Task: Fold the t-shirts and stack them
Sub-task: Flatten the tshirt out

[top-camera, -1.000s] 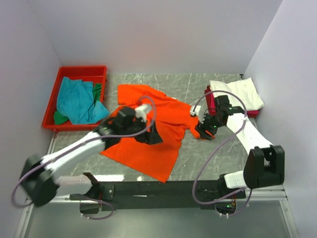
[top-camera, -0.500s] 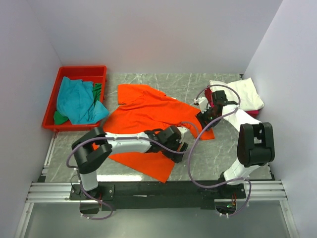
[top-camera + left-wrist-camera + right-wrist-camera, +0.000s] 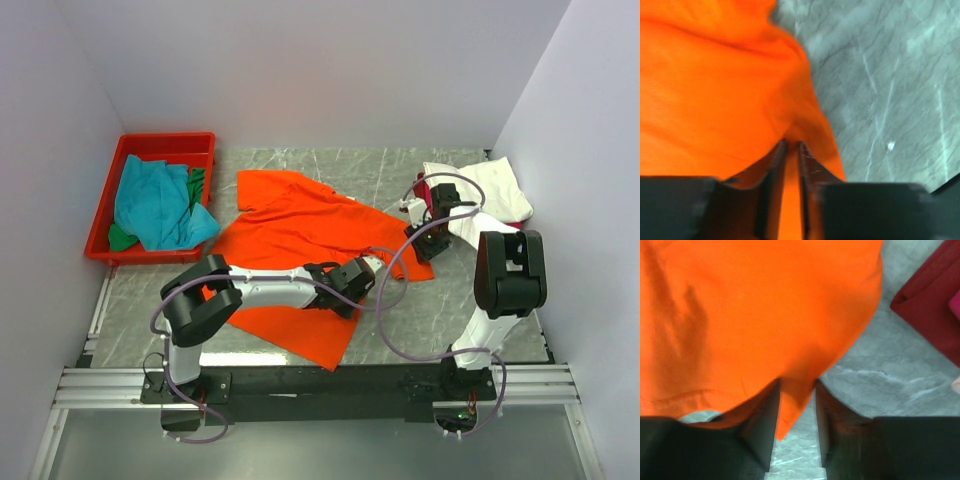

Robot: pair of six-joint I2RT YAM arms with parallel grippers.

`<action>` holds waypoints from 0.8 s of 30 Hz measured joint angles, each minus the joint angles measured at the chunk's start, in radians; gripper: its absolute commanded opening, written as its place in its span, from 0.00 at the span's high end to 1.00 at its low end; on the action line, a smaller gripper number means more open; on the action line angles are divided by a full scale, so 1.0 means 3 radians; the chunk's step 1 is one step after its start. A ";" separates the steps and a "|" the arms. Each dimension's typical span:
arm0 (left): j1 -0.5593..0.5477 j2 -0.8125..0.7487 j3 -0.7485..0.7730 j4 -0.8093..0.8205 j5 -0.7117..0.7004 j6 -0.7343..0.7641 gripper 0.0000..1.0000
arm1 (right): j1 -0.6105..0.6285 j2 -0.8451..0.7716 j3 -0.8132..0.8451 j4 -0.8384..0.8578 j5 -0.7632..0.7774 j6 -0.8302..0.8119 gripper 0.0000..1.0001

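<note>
The bright orange t-shirt (image 3: 290, 235) lies spread on the grey marble table (image 3: 440, 300). My left gripper (image 3: 340, 295) is down at its lower right edge. In the left wrist view the gripper (image 3: 791, 145) has its jaws nearly together, with orange cloth (image 3: 725, 85) between them, not yet pinched. My right gripper (image 3: 422, 245) sits at the shirt's right corner. In the right wrist view its jaws (image 3: 796, 385) stand apart around the tip of the orange cloth (image 3: 760, 305), with bare table showing in the gap.
A red tray (image 3: 165, 140) at the back left holds a teal shirt (image 3: 155, 205) and a green one (image 3: 197, 185). At the back right a white shirt (image 3: 485, 185) lies on a magenta-red one (image 3: 423, 192), which shows dark red (image 3: 935, 305) close to my right gripper. Walls enclose three sides.
My left arm came down to the shirt's lower right edge and began to close on the cloth. My right gripper moved back to the shirt's right corner and its jaws narrowed.
</note>
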 measured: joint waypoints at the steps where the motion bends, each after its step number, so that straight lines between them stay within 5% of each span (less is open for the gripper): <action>1: 0.0001 -0.0027 -0.0042 0.0017 0.0009 -0.0006 0.84 | 0.0000 0.0010 0.0020 -0.0024 -0.0008 -0.0008 0.77; 3: 0.0000 -0.0132 -0.0183 0.0048 0.0051 -0.0018 0.89 | 0.0000 0.0017 0.0033 -0.0079 -0.0029 -0.0048 1.00; 9: -0.0013 -0.0694 -0.0758 -0.0196 0.0351 -0.0116 0.99 | -0.0013 -0.0217 -0.0118 -0.0425 -0.0076 -0.0404 1.00; 13: -0.0081 -0.1261 -0.1059 -0.0488 0.0732 -0.0211 0.97 | -0.0027 -0.1043 -0.0535 -0.0965 0.0019 -0.0996 0.97; 15: -0.0131 -0.1558 -0.1138 -0.0590 0.1039 -0.0243 0.88 | -0.0034 -0.1531 -0.0734 -0.1268 0.0118 -0.1278 0.82; 16: -0.0156 -0.1673 -0.1164 -0.0638 0.1195 -0.0263 0.81 | -0.0055 -0.1778 -0.0818 -0.1443 0.0155 -0.1394 0.59; 17: -0.0182 -0.1775 -0.1183 -0.0692 0.1348 -0.0278 0.65 | -0.0075 -0.1906 -0.0847 -0.1555 0.0193 -0.1465 0.50; 18: -0.0201 -0.1830 -0.1195 -0.0726 0.1429 -0.0282 0.59 | -0.0111 -0.2018 -0.0848 -0.1675 0.0205 -0.1531 0.43; 24: -0.0221 -0.2166 -0.1069 -0.1222 0.1437 -0.0347 0.24 | -0.0172 -0.1854 -0.0275 -0.1858 -0.0220 -0.1464 0.42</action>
